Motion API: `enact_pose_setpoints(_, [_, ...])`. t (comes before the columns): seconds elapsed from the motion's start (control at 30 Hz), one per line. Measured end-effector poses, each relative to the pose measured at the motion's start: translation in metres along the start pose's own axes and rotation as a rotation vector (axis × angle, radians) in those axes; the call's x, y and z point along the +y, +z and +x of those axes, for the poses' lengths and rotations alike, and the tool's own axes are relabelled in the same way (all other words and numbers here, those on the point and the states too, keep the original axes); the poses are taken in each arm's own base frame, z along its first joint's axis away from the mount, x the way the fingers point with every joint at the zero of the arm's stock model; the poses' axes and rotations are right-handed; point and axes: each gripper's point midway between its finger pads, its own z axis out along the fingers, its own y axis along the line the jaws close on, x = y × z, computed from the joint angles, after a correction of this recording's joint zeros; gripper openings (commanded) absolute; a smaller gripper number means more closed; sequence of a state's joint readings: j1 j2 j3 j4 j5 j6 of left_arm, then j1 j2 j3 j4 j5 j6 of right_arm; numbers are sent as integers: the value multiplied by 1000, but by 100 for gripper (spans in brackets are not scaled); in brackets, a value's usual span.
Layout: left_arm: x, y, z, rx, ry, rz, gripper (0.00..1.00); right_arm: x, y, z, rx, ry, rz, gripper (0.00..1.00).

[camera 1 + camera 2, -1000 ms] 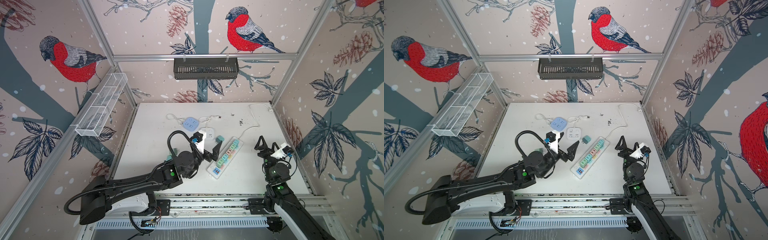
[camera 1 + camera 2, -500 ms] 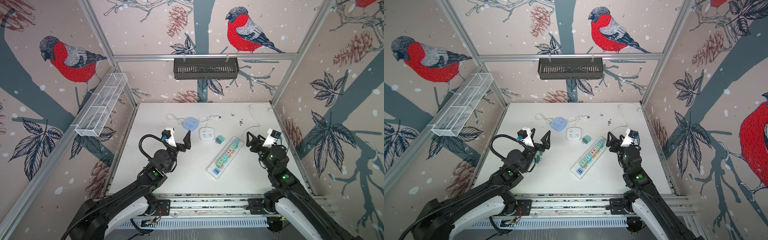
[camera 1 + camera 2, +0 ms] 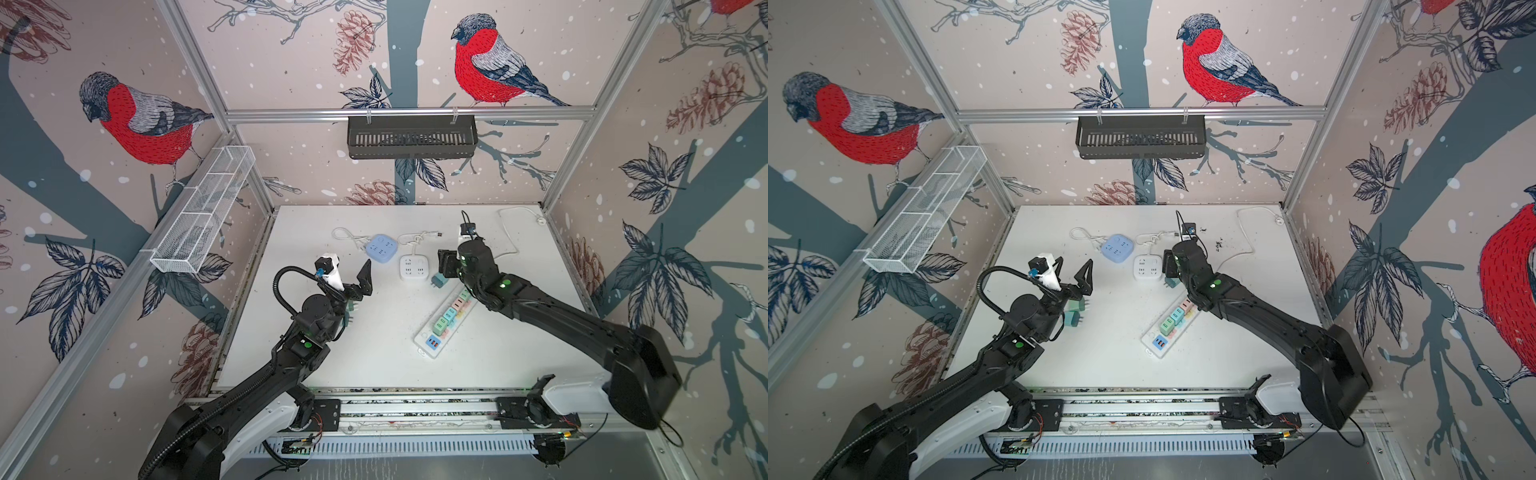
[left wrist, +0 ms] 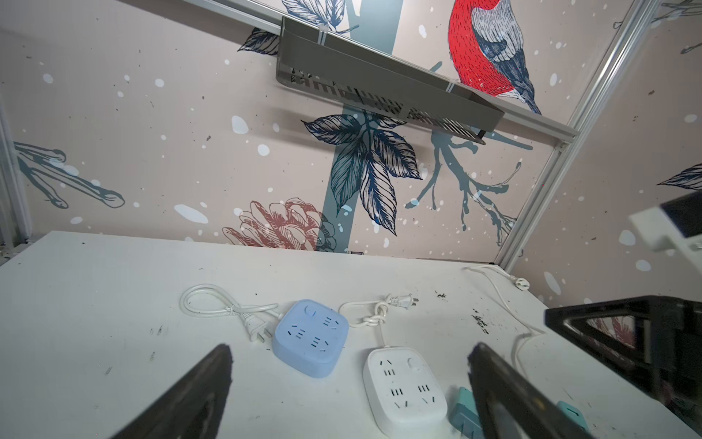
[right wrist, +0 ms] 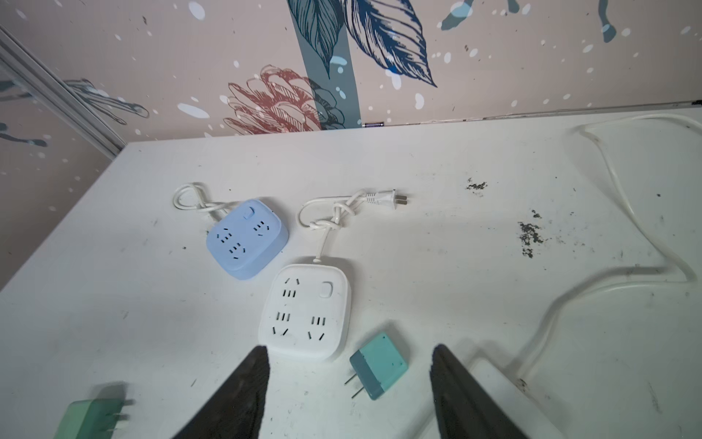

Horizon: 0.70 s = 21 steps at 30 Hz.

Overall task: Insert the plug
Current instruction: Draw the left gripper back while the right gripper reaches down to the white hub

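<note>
**Plug [image 5: 378, 366] flat on the table [image 5: 475, 235], between the parted jaws of the right gripper [image 5: 350, 347]**

Plug: teal body, two pins, lying with the pins level with the white surface. It sits just beside the white socket block [image 5: 307, 311] and near the end of the power strip [image 3: 446, 320] that is closer to the back wall.

Right gripper: jaws partly open, one finger [image 5: 243, 395] to each side of the plug. Bare table shows between the plug and each finger, so no contact seen; nothing is held. In the right wrist view one fingertip overlaps the corner of the white socket block and the other overlaps the end of the power strip. Whether either touches, cannot tell.

Left gripper [image 3: 1072, 270]: jaws spread wide, empty, lifted off the table with the tips toward the back wall. Well apart from the plug. In the left wrist view the blue socket block [image 4: 311, 338] shows between its fingers, farther off.

Power strip: lies at a slant on the right half of the table, with a row of coloured plugs [image 3: 451, 311] seated in it.

Two loose plugs [image 3: 1074, 311], green and teal, lie by the left arm's wrist, partly hidden by it.
</note>
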State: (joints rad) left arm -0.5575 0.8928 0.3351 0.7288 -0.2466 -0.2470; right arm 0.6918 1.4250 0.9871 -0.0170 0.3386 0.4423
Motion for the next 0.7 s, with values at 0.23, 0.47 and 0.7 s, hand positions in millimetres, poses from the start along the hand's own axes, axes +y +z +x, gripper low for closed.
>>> enact_pose_setpoints(0.23, [12, 6, -1, -6, -14, -23, 96, -1, 68, 23, 162, -37, 30, 70])
enact_pose_setpoints(0.47, [26, 8, 0, -5, -43, -58, 97, 17, 127, 50, 298, -54, 3, 81])
enact_pose_setpoints(0.7, [26, 4, 0, -9, -67, -43, 96, 21, 157, 84, 387, -71, 3, 90])
